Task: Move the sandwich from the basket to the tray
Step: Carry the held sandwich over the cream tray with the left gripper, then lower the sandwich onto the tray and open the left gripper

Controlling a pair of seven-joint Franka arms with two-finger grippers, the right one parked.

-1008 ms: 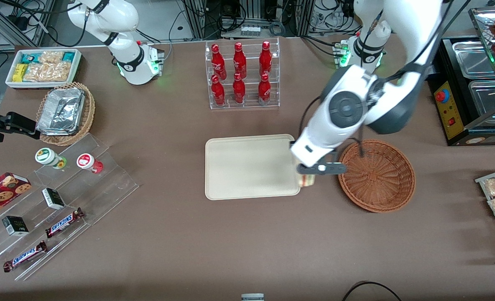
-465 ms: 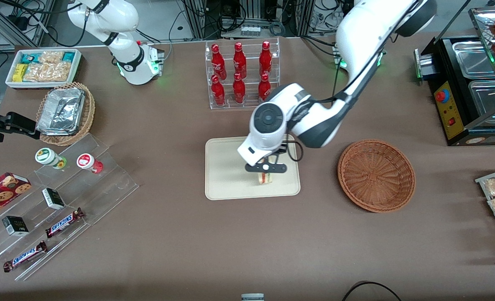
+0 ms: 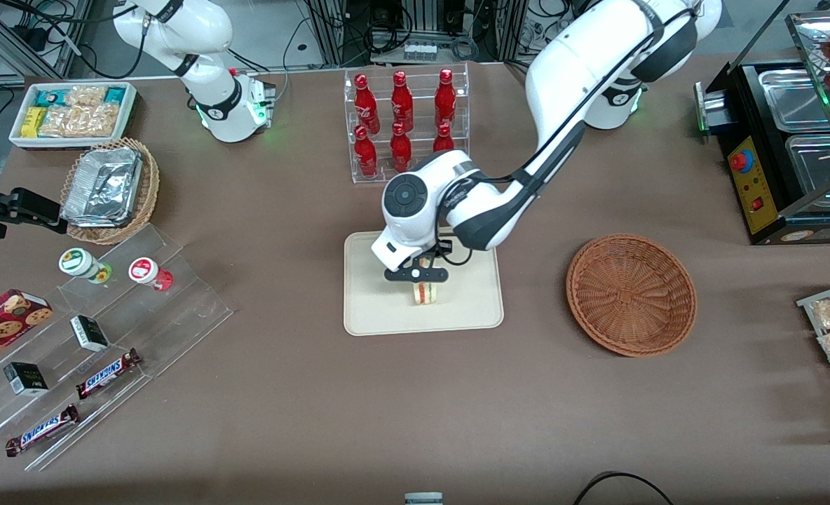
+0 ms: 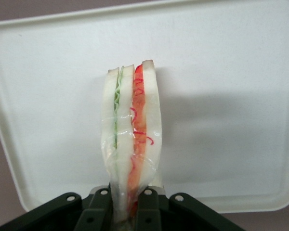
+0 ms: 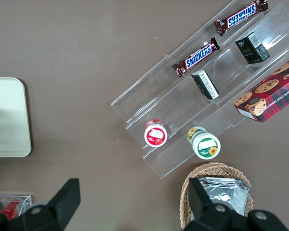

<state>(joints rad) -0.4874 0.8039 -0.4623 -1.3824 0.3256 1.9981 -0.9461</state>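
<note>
My left gripper (image 3: 420, 279) hangs over the middle of the cream tray (image 3: 373, 308), shut on the sandwich (image 3: 425, 294). In the left wrist view the wrapped sandwich (image 4: 131, 130) shows white bread with green and orange-red filling, pinched at its narrow end between the gripper (image 4: 126, 211) fingers, with the tray (image 4: 231, 96) below it. Whether the sandwich touches the tray I cannot tell. The reddish-brown wicker basket (image 3: 631, 294) stands beside the tray, toward the working arm's end, with nothing in it.
A clear rack of red bottles (image 3: 404, 126) stands farther from the front camera than the tray. A tan basket with foil containers (image 3: 110, 189), a white snack bin (image 3: 73, 112) and a clear stepped display with snack bars (image 3: 99, 330) lie toward the parked arm's end.
The gripper carried the sandwich from the tray's edge beside the basket to over the tray's middle and has come lower. It stays shut on the sandwich.
</note>
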